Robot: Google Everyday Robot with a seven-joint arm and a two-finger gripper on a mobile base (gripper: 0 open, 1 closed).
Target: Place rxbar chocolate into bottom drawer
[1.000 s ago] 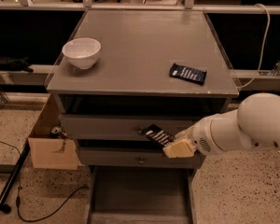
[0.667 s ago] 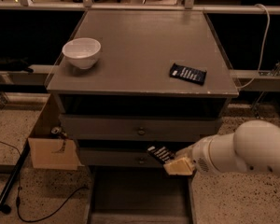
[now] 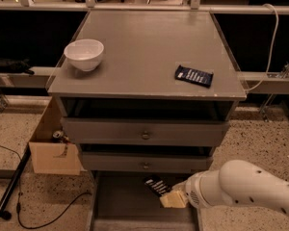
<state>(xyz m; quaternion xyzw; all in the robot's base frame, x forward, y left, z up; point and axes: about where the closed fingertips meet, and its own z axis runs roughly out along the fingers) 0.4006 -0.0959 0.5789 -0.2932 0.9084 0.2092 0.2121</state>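
the grey cabinet (image 3: pixel 144 42) stands with its two knobbed drawers above and the bottom drawer (image 3: pixel 123 201) pulled out as a shallow open tray near the floor. the white arm (image 3: pixel 250 189) reaches in from the right and sits much lower than a second ago: then it was level with the upper drawer fronts, now it is down at the tray. on the cabinet top the white bowl (image 3: pixel 84 53) at the left and the dark blue bar (image 3: pixel 194 75) at the right lie where they were, untouched. the claw (image 3: pixel 167 198) hangs over the right part of the tray, just below the middle drawer front, clamped narrow on the near end of the rxbar chocolate (image 3: pixel 156 185). the bar juts up and left from it, tilted, over the drawer floor; whether it touches the floor i cannot tell. by my reading the carry is nearly done, and only the release and withdrawal remain.
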